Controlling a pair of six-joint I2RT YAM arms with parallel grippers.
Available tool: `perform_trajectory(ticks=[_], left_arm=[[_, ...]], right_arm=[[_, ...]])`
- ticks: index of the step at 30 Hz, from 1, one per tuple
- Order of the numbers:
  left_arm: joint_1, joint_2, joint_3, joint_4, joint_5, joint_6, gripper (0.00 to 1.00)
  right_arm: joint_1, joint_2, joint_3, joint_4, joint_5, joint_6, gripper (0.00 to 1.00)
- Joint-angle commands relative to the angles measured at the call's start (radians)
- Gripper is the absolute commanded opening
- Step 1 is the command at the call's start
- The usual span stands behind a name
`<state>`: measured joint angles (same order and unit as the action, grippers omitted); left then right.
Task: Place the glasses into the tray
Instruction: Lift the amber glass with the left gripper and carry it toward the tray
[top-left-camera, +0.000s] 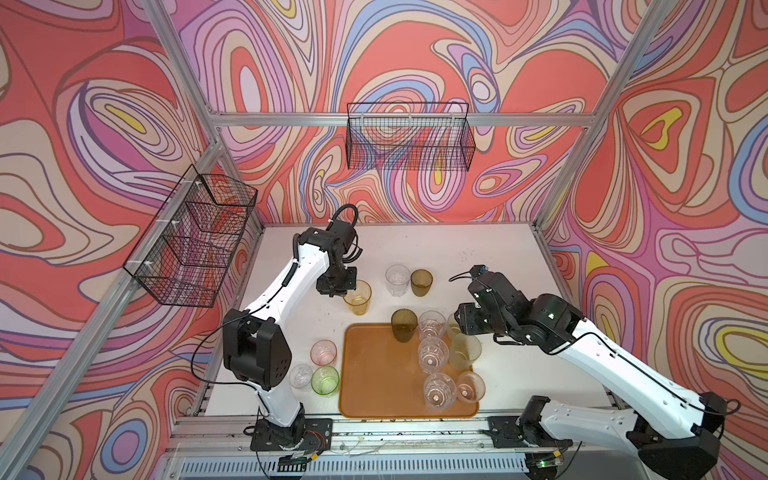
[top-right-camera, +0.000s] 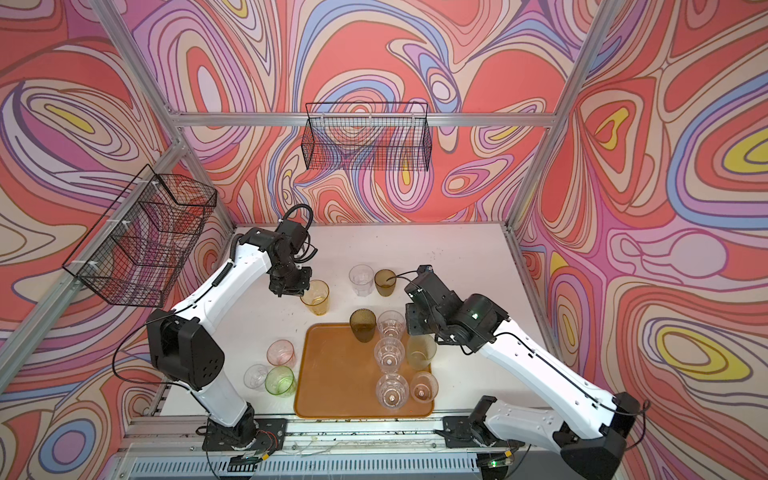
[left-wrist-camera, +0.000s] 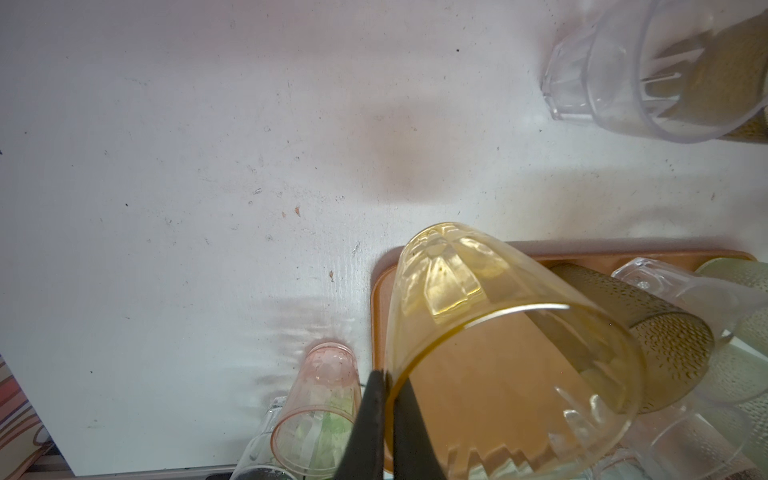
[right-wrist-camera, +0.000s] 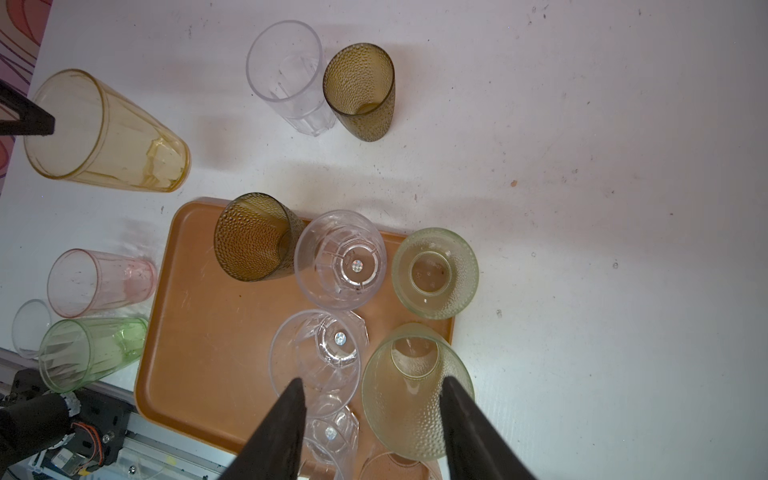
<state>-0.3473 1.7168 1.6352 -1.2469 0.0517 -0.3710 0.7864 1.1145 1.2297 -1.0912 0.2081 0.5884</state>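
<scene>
Left wrist view: left gripper clamped tight on the amber glass rim, just beyond the tray corner; whether its base clears the table I cannot tell. Right gripper: jaws half apart, empty, above the tray. Seven glasses stand there; one pale green glass is nearly masked by the arm in both top views.

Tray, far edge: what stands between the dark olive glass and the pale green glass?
A clear faceted glass, mouth up, seen plainly in the right wrist view.
</scene>
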Motion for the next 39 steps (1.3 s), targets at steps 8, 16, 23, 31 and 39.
perform_trajectory(ticks=[8, 16, 23, 31, 39], left_arm=[[-0.036, -0.076, -0.06, -0.053, -0.002, -0.014, 0.0], [-0.073, -0.114, -0.122, -0.049, -0.005, -0.04, 0.0], [-0.113, -0.145, -0.179, -0.049, -0.019, -0.077, 0.0], [-0.137, -0.184, -0.222, -0.04, -0.013, -0.116, 0.0], [-0.19, -0.213, -0.245, -0.043, -0.013, -0.174, 0.0]], right_arm=[[-0.003, -0.022, -0.015, 0.012, 0.004, -0.009, 0.54], [-0.003, -0.025, -0.026, 0.024, 0.005, -0.009, 0.54], [-0.002, -0.025, -0.031, 0.038, 0.011, -0.017, 0.54], [-0.003, -0.017, -0.036, 0.049, 0.005, -0.027, 0.54], [-0.002, -0.031, -0.035, 0.039, 0.003, -0.036, 0.54]])
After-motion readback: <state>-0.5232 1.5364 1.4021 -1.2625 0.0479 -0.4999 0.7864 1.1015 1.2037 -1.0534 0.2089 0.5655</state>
